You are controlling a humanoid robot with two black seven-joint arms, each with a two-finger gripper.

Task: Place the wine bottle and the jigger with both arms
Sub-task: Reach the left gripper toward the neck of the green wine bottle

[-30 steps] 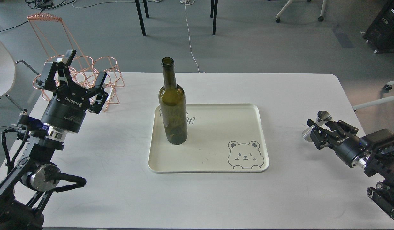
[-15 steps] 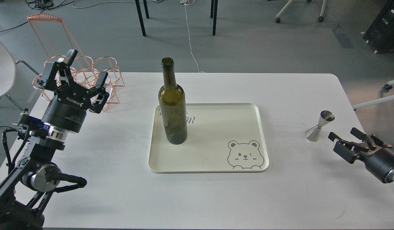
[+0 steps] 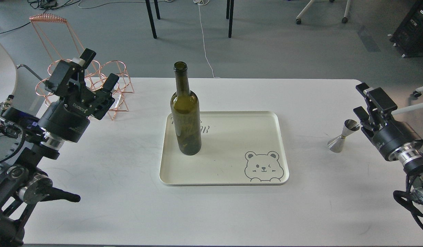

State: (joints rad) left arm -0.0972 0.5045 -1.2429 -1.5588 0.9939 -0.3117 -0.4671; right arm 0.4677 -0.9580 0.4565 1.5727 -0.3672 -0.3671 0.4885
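The dark olive-green wine bottle point(image 3: 185, 113) stands upright at the left end of the cream tray point(image 3: 232, 144), free of both grippers. The small silver jigger point(image 3: 343, 135) stands upright on the white table right of the tray, outside it. My left gripper point(image 3: 100, 67) is open and empty, raised at the far left in front of the copper rack, well apart from the bottle. My right gripper point(image 3: 359, 99) is open and empty, raised just right of and above the jigger, not touching it.
A copper wire rack point(image 3: 115, 85) stands at the table's back left corner behind my left gripper. The tray has a bear drawing point(image 3: 264, 166) at its front right. The table's right edge point(image 3: 376, 113) lies close to the jigger. Chair legs and cables are on the floor beyond.
My right gripper let go of the jigger, drew back to the right, then rose and turned upward beside it. The left arm shifted slightly left and up. Bottle and jigger stand where they were.
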